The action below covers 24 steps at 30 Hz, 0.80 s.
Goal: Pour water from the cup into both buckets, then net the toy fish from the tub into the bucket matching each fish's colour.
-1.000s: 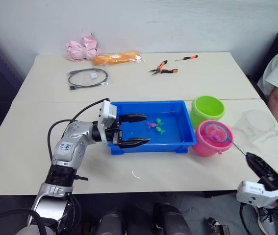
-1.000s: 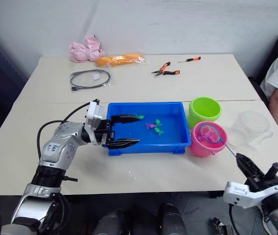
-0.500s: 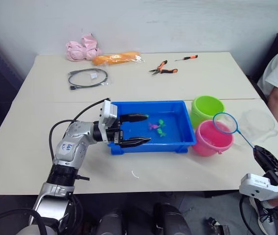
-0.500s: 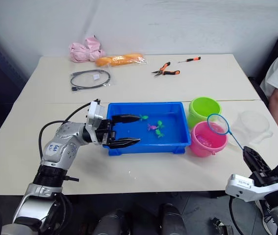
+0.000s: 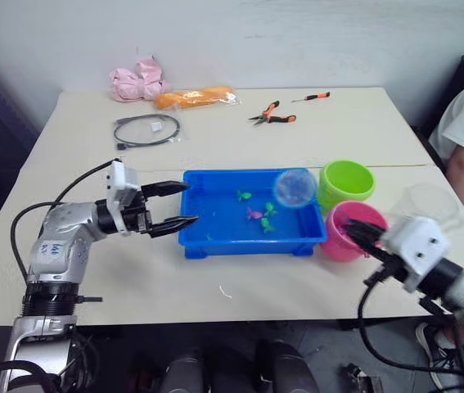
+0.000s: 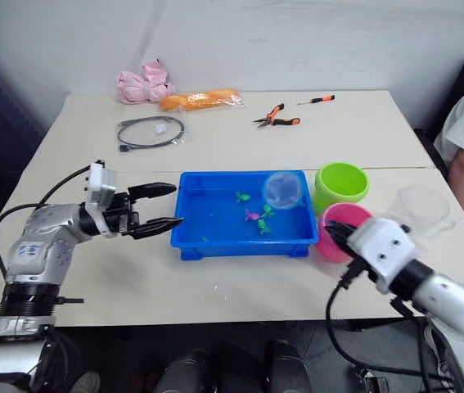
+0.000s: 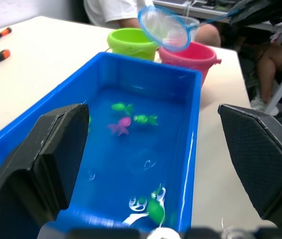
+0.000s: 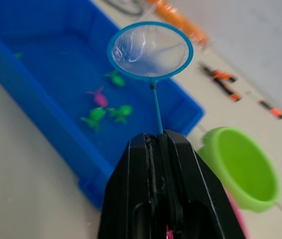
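Right gripper (image 8: 156,142): clamped on net (image 8: 149,51) handle, hoop above blue tub (image 5: 215,237) holding toy fish (image 5: 254,214). Left gripper (image 5: 181,205): spread wide, empty, beside tub.

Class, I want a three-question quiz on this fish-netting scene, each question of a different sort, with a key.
1. True or false: the net is held above the tub.
2. Which bucket stands nearer the right gripper? A) the green bucket B) the pink bucket C) neither
3. Fill in: the left gripper is ____, beside the tub's end.

Key: 1. True. 2. B. 3. open, holding nothing; the right gripper is shut on the net's handle.
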### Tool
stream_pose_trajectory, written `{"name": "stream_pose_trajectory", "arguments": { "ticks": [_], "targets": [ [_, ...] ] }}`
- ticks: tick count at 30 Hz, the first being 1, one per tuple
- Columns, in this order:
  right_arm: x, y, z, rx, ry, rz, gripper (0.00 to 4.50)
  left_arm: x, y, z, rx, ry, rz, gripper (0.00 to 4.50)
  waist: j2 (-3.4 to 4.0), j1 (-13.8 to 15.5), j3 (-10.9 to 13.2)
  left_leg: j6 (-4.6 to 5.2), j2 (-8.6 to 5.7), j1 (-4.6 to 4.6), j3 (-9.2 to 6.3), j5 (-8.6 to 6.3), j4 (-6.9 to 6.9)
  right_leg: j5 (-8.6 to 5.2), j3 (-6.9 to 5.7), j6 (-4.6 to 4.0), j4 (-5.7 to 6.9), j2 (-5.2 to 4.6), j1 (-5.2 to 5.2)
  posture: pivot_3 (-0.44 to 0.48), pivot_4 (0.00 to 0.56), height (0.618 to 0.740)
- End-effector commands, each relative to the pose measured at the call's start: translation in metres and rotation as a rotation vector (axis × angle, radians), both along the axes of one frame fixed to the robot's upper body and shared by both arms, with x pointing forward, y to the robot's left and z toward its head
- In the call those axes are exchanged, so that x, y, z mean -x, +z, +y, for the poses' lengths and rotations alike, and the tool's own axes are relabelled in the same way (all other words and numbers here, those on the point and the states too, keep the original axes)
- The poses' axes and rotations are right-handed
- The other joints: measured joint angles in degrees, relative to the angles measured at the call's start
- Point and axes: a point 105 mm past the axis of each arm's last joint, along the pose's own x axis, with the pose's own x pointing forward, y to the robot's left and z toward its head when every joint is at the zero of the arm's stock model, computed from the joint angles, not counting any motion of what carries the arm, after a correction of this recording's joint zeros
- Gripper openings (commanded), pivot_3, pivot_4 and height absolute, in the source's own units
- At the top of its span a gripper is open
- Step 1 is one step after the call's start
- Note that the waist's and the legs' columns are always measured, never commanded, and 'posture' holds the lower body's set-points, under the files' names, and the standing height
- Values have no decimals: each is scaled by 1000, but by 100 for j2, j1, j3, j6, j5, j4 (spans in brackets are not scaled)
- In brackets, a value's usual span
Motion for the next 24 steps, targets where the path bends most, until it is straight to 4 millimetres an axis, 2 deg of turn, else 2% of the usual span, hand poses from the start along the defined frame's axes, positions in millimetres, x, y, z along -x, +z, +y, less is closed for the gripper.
{"name": "stream_pose_trajectory", "arguments": {
  "ticks": [1, 5, 8, 12, 19, 24],
  "targets": [
    [-11, -8, 18, 64, 18, 55, 0, 4, 11, 6, -4, 19, -62, 4439, 0, 5, 0, 0, 0, -4, -1, 0, 0, 0, -3, 0, -1, -2, -1, 0, 150, 740],
    [-33, -22, 16, 298, -5, 8, 0, 4, 10, 10, 1, 45, -79, 4439, 0, -12, 0, -6, 1, -17, -2, -3, -1, 0, -19, 0, -7, 2, -11, 0, 150, 740],
    [-44, -26, 15, 372, 1, -10, 0, 6, 10, 11, 8, 51, -79, 4439, 0, -15, 0, -6, 0, -20, 3, -3, -1, 1, -42, 2, -12, 6, -12, 0, 150, 740],
    [-60, -19, 20, 372, -6, -47, 0, 10, 9, 9, 10, 61, -86, 4439, 0, -42, 0, -7, 3, -19, 11, -2, -1, 3, -46, 5, -12, 12, -15, 0, 150, 740],
    [-68, -24, 21, 481, 12, -50, 0, 14, 7, 5, 14, 74, -82, 4439, 0, -17, 0, -11, 6, -19, 9, -2, -2, 3, -48, 5, -13, 12, -14, 0, 150, 740],
    [-64, -34, 23, 561, 73, -16, 0, 16, 5, 4, 19, 79, -79, 4439, 0, -27, 0, -11, 7, -19, 9, -2, -2, 3, -48, 6, -12, 12, -14, 0, 150, 740]
  ]
}}
